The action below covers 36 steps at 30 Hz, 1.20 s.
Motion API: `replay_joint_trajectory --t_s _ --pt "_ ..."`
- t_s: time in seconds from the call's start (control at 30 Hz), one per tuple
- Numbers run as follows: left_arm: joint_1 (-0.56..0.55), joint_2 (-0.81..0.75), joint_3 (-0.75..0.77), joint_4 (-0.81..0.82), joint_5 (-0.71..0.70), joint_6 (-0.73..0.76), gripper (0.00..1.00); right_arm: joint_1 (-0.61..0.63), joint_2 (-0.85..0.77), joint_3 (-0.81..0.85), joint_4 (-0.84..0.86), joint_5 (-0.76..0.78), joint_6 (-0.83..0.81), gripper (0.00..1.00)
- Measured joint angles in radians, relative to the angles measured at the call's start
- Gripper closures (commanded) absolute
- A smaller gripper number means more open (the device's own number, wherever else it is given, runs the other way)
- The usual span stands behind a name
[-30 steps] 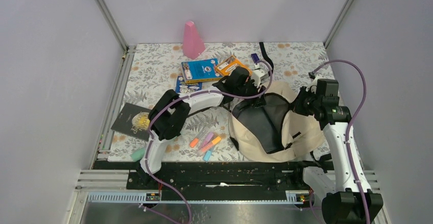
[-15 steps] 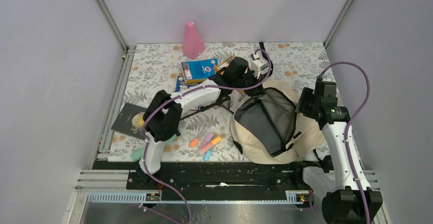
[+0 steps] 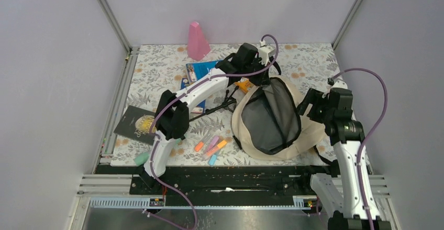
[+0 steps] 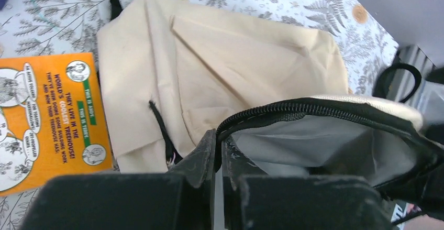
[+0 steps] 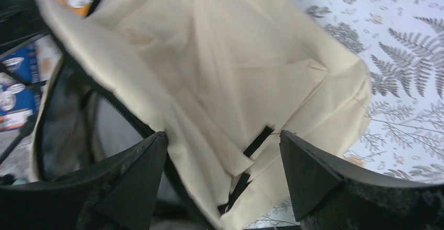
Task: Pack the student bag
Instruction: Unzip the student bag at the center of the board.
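On the floral surface (image 3: 157, 73), the student bag (image 3: 269, 117) lies right of centre, mouth open, grey lining exposed. The left gripper (image 4: 218, 147) has its jaws pinched on the black zipper rim. The right gripper (image 5: 220, 135) has its jaws spread wide above beige fabric, empty. An orange book (image 4: 47, 120) lies just beside.
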Motion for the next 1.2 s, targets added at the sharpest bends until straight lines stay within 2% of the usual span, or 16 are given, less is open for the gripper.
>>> replay_joint_trajectory --t_s 0.17,0.3,0.4,0.5,0.63,0.83,1.07,1.2 --pt "0.031 0.071 0.063 -0.047 -0.025 -0.035 1.00 0.000 -0.104 0.001 -0.033 -0.143 -0.003 0.15" --pt "0.045 0.094 0.063 -0.073 -0.026 -0.062 1.00 0.019 -0.092 0.000 -0.085 -0.227 -0.012 0.15" --pt "0.047 0.097 0.065 -0.080 -0.027 -0.074 1.00 0.075 -0.066 0.000 -0.119 -0.233 -0.019 0.16" --pt "0.046 0.097 0.074 -0.079 -0.027 -0.081 1.00 0.193 -0.037 0.000 -0.132 -0.224 -0.015 0.17" --pt "0.045 0.097 0.079 -0.079 -0.027 -0.086 1.00 0.397 0.006 0.001 -0.119 -0.133 0.026 0.19" --pt "0.046 0.097 0.079 -0.080 -0.028 -0.092 1.00 0.654 0.064 -0.035 -0.064 0.147 0.162 0.19" --pt "0.047 0.097 0.079 -0.080 -0.028 -0.095 1.00 0.814 0.179 -0.037 -0.009 0.325 0.255 0.17" --pt "0.048 0.097 0.079 -0.080 -0.028 -0.102 1.00 0.831 0.260 -0.036 0.014 0.354 0.272 0.18"
